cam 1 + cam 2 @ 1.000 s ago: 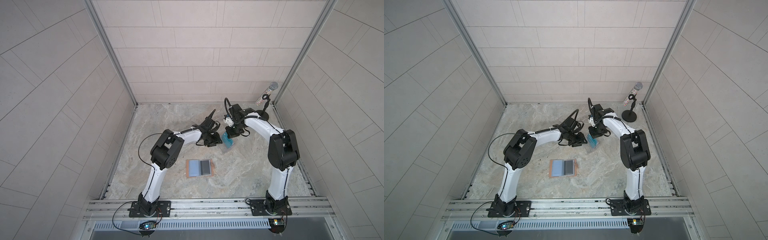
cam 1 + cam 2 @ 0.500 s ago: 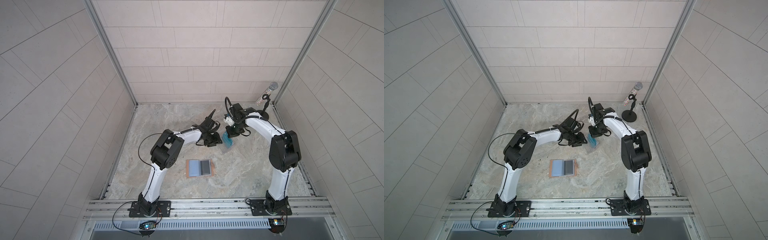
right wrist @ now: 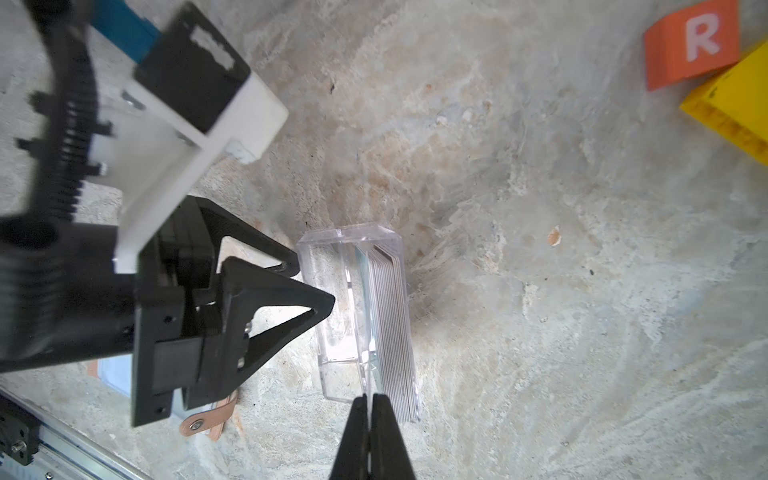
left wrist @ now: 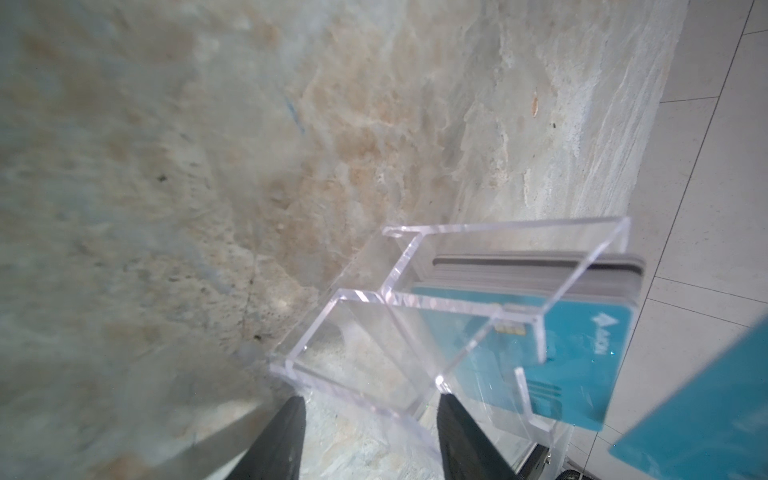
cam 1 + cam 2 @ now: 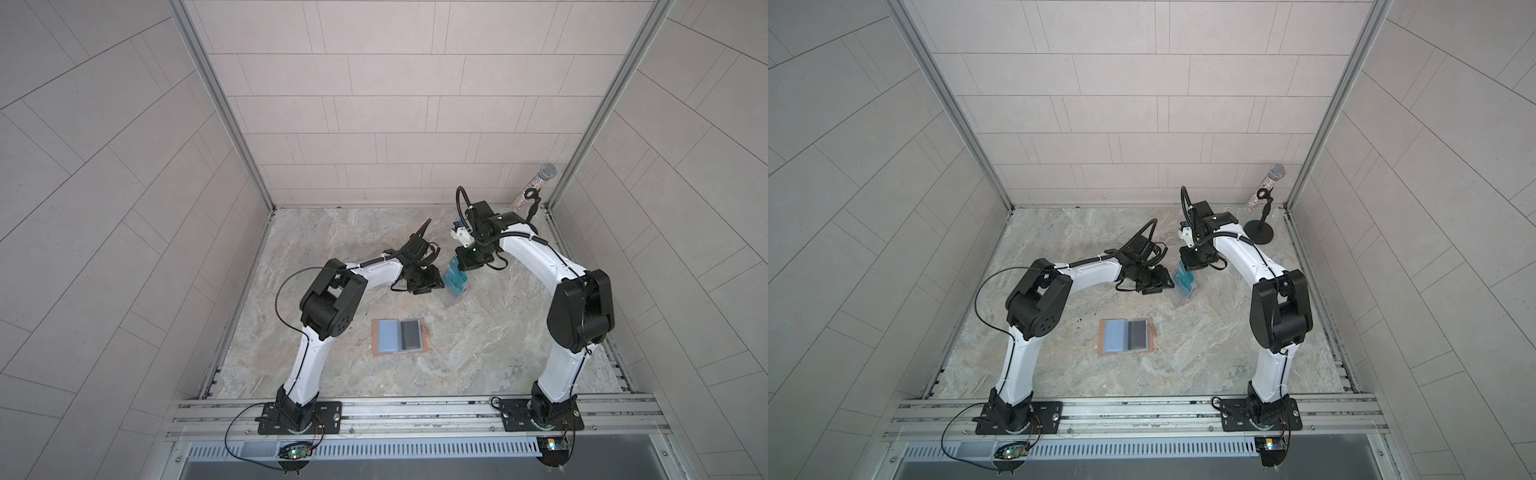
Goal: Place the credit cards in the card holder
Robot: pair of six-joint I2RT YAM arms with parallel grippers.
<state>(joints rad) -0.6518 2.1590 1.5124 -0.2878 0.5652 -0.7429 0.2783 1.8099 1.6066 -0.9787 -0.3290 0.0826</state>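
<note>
Nearest us in both top views runs the metal rail (image 5: 415,411) that carries the two arm bases; just beyond it, on the marbled table (image 5: 478,357), the card holder (image 5: 399,336) lies open and flat, a pale blue sleeve on its left half and a dark grey panel on its right, its snap tab pointing right; it lies well apart from both grippers. Farther back, between the two arms, stands the clear acrylic stand (image 4: 365,297); its front compartment is bare, and the credit cards (image 3: 392,328) stand on edge in its back compartment, pale ones behind and a teal one in front. The left gripper (image 4: 372,399) sits low at the stand's front with its jaws spread, one tip to either side of the front compartment; we cannot tell whether the tips touch the acrylic. The right gripper (image 3: 369,399) comes down from above with its jaws pressed together on the thin edge of a teal card (image 4: 706,415), which hangs just above the stack and near the left wrist. Farthest away, in the back right corner, a microphone (image 5: 540,185) tilts on its small stand.
</note>
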